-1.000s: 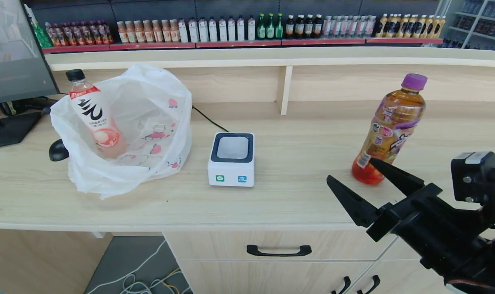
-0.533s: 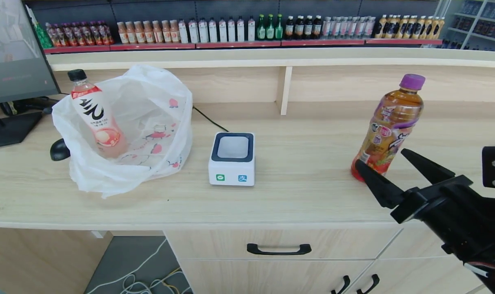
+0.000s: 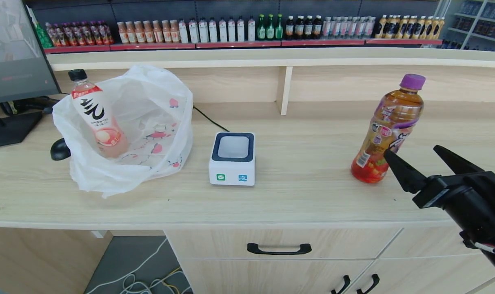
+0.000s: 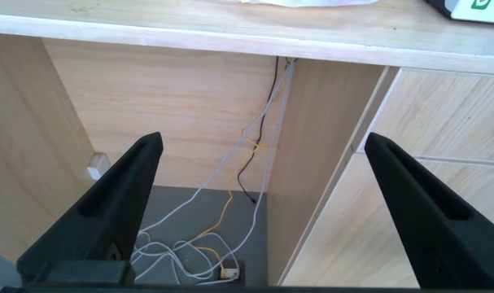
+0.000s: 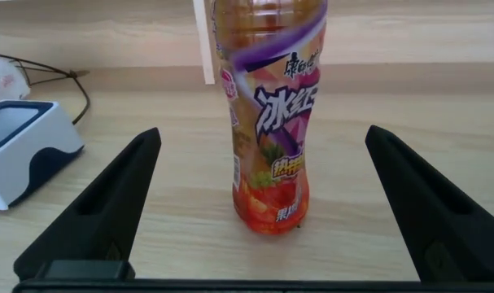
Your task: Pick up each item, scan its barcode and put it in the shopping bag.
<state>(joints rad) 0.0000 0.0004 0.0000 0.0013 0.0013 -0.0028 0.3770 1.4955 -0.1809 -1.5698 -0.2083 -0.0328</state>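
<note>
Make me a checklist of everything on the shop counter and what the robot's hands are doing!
Surface: light wooden counter, drawers below.
Job's things: pink bottle stands in the open shopping bag; purple-capped bottle upright on the right; scanner between them.
Clutter: mouse beside the bag; monitor at far left.
Grippers: right gripper open, facing the purple-capped bottle, not gripping it; left gripper open, below the counter's edge.
Cables: black cable behind the scanner; loose wires under the counter.
Surroundings: shelves of drinks behind.
</note>
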